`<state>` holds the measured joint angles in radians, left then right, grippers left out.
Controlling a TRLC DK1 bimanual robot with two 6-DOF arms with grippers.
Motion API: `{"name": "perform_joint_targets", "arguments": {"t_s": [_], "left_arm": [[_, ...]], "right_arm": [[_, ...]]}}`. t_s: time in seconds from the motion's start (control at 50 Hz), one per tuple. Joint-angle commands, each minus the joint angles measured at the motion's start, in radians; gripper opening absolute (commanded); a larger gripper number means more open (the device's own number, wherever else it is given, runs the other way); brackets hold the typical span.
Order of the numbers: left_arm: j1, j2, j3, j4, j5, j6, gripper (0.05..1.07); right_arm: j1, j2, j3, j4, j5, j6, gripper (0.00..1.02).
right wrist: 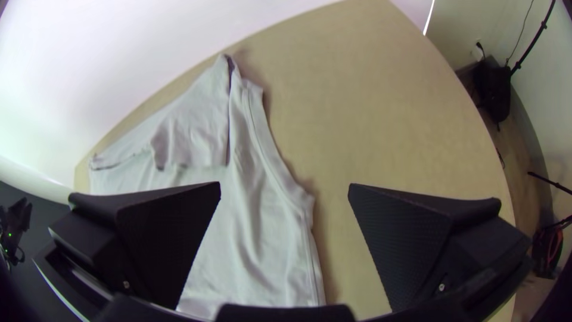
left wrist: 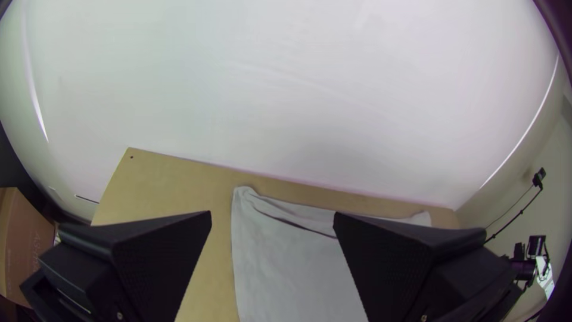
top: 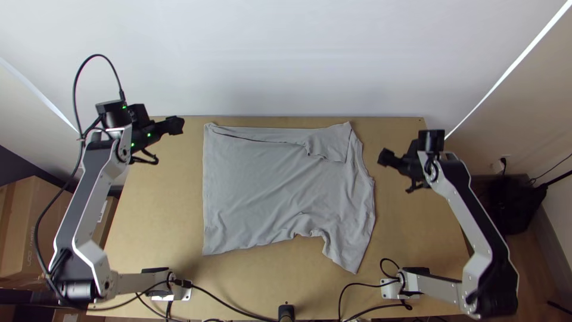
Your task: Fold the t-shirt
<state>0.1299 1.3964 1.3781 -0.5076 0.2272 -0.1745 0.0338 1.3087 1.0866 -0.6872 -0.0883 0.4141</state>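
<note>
Lying on table (top: pixel 158 206), grey t-shirt (top: pixel 262 185), partly folded

Faint ltrs. (left wrist: pixel 42 251) on cardbd. box (left wrist: pixel 22 235), L wrist view, no word clearly legible.

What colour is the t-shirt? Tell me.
Plain light grey, seen best in the top view: the t-shirt.

Grey cloth at the centre of the top view: I see the t-shirt (top: pixel 262 191), matt, soft and wrinkled. The desk (top: pixel 158 220) beneath looks like pale wood, smooth and faintly satiny. On my left gripper (top: pixel 175 125) and right gripper (top: pixel 388 158), the jaws look like matt black plastic, inner faces finely textured. My silvery arm links (top: pixel 132 282) look like smooth metal. Lower left, a box (top: pixel 47 223) of matt brown cardboard.
</note>
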Motion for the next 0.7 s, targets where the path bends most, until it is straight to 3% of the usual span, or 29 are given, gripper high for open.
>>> {"name": "perform_joint_targets", "arguments": {"t_s": [0.0, 0.24, 0.38, 0.6, 0.68], "left_arm": [[-0.016, -0.132, -0.059, -0.046, 0.020, 0.018, 1.03], [-0.075, -0.339, -0.151, -0.155, 0.021, 0.032, 1.03], [-0.095, -0.410, -0.179, -0.206, 0.023, 0.032, 1.03], [-0.099, -0.450, -0.192, -0.241, 0.023, 0.030, 1.03], [-0.099, -0.451, -0.192, -0.243, 0.023, 0.032, 1.03]], "right_arm": [[-0.005, -0.124, -0.123, -0.037, -0.033, 0.000, 0.95], [-0.003, -0.167, -0.223, -0.195, -0.146, -0.008, 0.81], [-0.005, -0.154, -0.274, -0.199, -0.149, -0.014, 0.67], [-0.005, -0.048, -0.338, -0.199, -0.151, -0.055, 0.67], [-0.006, -0.002, -0.346, -0.189, -0.153, -0.080, 0.59]]}}
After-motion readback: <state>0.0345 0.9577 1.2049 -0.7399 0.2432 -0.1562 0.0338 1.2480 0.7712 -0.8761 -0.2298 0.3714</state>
